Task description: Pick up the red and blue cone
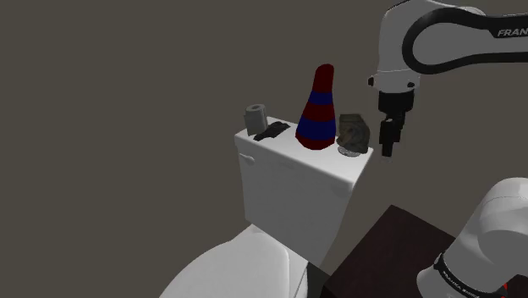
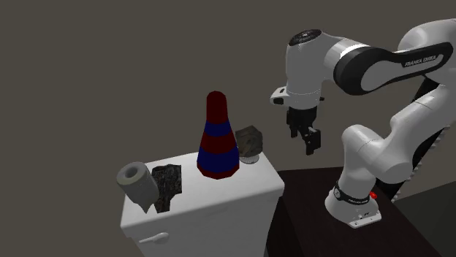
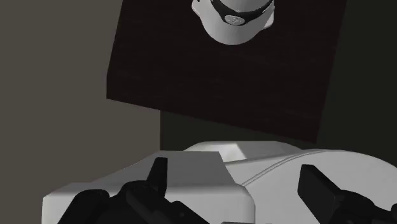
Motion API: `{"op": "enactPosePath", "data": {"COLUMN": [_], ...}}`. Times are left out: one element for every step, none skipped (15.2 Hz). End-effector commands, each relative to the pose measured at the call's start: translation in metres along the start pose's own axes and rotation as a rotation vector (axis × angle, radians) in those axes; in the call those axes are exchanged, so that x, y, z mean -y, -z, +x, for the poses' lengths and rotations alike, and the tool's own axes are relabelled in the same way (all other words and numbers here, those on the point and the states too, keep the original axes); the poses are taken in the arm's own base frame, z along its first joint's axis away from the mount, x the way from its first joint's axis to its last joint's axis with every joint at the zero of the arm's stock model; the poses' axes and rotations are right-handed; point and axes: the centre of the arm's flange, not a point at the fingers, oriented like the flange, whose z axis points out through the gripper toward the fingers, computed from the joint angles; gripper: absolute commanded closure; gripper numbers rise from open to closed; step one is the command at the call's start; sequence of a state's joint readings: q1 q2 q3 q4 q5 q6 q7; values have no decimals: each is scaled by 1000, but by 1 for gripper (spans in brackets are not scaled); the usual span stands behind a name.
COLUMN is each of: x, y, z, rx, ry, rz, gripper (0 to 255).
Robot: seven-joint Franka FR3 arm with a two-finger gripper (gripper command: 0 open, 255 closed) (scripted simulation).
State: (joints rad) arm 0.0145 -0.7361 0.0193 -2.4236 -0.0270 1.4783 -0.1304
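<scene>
A red cone with two blue bands (image 1: 318, 110) (image 2: 217, 139) stands upright on the lid of a white toilet tank (image 1: 330, 168) (image 2: 212, 212). My black gripper (image 1: 388, 149) (image 2: 311, 143) hangs in the air, pointing down. It is past the tank's end, toward the shoulder view's right, at about the cone's mid height and apart from it. In the wrist view the gripper (image 3: 236, 184) is open, its two fingers wide apart with nothing between them, over a white part of the toilet (image 3: 210, 172).
A dark rock-like lump (image 1: 354, 134) (image 2: 250, 140) sits on the lid between cone and gripper. A grey roll (image 1: 255, 118) (image 2: 134, 178) and a black lump (image 1: 272, 131) (image 2: 167, 184) lie at the far end. The toilet bowl (image 1: 228, 271) and the dark stand (image 1: 381, 254) (image 3: 222, 76) are below.
</scene>
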Motion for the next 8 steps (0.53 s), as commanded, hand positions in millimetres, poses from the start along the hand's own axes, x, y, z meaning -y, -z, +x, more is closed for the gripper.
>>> {"op": "enactPosePath", "data": {"x": [0, 3, 6, 8, 9, 10, 11, 11], "y": [0, 8, 15, 23, 31, 39, 47, 56], "z": [0, 9, 18, 27, 36, 45, 54, 63], "rx": [0, -8, -17, -25, -34, -42, -51, -59], "ry": [0, -49, -98, -148, -197, -246, -295, -345], "rz": [0, 2, 5, 7, 9, 12, 14, 17], "gripper": [0, 0, 0, 0, 0, 0, 0, 0]}}
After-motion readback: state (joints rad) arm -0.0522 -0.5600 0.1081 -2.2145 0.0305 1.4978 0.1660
